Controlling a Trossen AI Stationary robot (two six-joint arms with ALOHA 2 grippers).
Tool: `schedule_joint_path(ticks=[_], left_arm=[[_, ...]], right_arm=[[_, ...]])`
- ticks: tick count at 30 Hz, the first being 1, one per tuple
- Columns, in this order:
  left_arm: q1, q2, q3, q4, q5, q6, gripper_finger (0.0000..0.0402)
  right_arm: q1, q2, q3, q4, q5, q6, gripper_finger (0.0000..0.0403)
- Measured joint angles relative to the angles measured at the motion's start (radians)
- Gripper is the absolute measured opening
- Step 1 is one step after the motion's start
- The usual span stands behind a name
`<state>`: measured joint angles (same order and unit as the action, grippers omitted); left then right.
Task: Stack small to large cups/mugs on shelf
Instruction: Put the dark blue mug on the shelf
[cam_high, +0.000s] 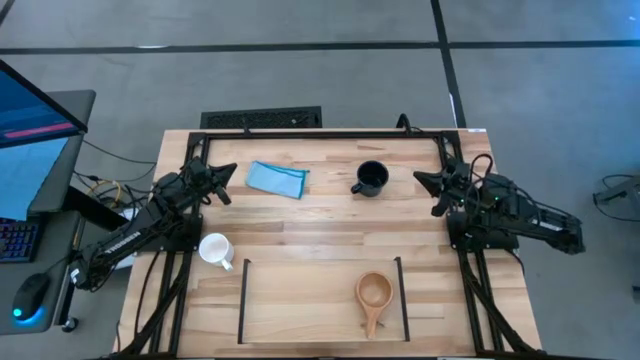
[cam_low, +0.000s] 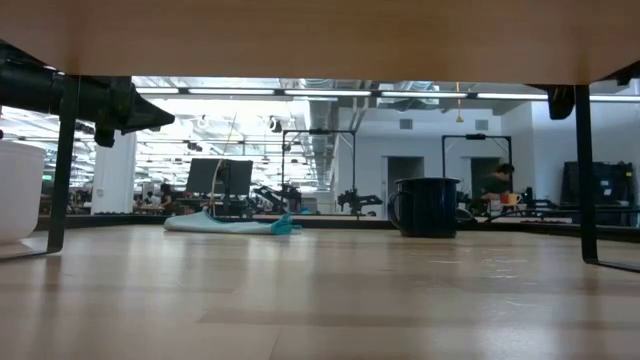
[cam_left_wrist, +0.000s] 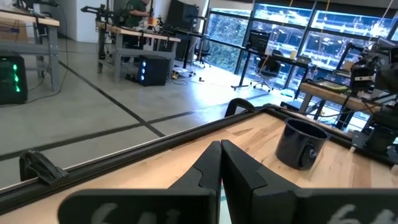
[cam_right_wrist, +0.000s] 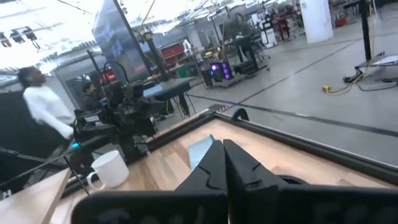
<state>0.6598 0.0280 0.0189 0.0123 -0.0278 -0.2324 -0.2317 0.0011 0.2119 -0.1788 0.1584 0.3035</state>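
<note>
The light wood table (cam_high: 330, 215) carries everything, with the shelf (cam_high: 242, 300), a raised light-wood board on thin black metal legs, at its near edge. The left arm (cam_high: 140, 235) rests along the table's left side, its left gripper (cam_high: 226, 170) raised near the far left corner with the fingers pressed together and nothing between them. The right arm (cam_high: 520, 220) lies along the right side, its right gripper (cam_high: 420, 178) likewise closed tight and empty, pointing toward the table's middle. A folded light-blue cloth (cam_high: 277, 178) lies near the far edge, just beside the left gripper. The white mug (cam_high: 214, 249) stands outside the shelf, close to its left leg and beside the left arm. The dark navy mug (cam_high: 371, 178) stands near the far edge, between the cloth and the right gripper. The small tan wooden cup (cam_high: 373, 293) sits on top of the shelf at its right end, handle toward the near edge.
</note>
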Motion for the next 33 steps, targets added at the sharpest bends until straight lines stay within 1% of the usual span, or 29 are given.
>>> schedule_joint_path(ticks=[6, 9, 12, 16, 19, 21, 24, 28, 30, 33], left_arm=[[0.000, 0.000, 0.000, 0.004, -0.001, 0.054, 0.0000], [0.000, 0.000, 0.000, 0.005, 0.000, 0.055, 0.0012], [0.000, 0.000, 0.000, 0.005, 0.000, 0.055, 0.0044], [0.000, 0.000, 0.000, 0.029, -0.008, 0.040, 0.0100], [0.000, 0.000, 0.000, 0.106, -0.031, 0.028, 0.0133], [0.000, 0.000, 0.000, 0.186, -0.040, 0.029, 0.0146], [0.000, 0.000, 0.000, 0.308, -0.035, 0.042, 0.0155], [0.000, 0.000, 0.000, 0.406, 0.018, 0.055, 0.0157], [0.000, 0.000, 0.009, 0.405, 0.046, 0.054, 0.0157], [0.000, 0.000, 0.055, 0.341, 0.075, 0.055, 0.0157]], right_arm=[[0.000, 0.001, 0.000, -0.003, 0.000, -0.012, 0.0009], [0.000, 0.001, 0.000, -0.002, 0.000, -0.013, 0.0009], [0.000, 0.001, 0.000, -0.002, 0.000, -0.013, 0.0009], [0.000, 0.001, 0.000, -0.002, 0.005, -0.014, 0.0012], [0.000, 0.001, 0.000, -0.004, 0.016, -0.015, 0.0012], [0.000, 0.001, 0.000, -0.010, 0.028, -0.015, 0.0012], [0.000, 0.001, 0.000, -0.011, 0.028, -0.015, 0.0013], [0.000, 0.001, 0.000, -0.012, 0.028, -0.015, 0.0013], [0.000, 0.001, 0.000, -0.011, 0.028, -0.015, 0.0013], [0.000, 0.001, 0.000, -0.011, 0.028, -0.015, 0.0013]])
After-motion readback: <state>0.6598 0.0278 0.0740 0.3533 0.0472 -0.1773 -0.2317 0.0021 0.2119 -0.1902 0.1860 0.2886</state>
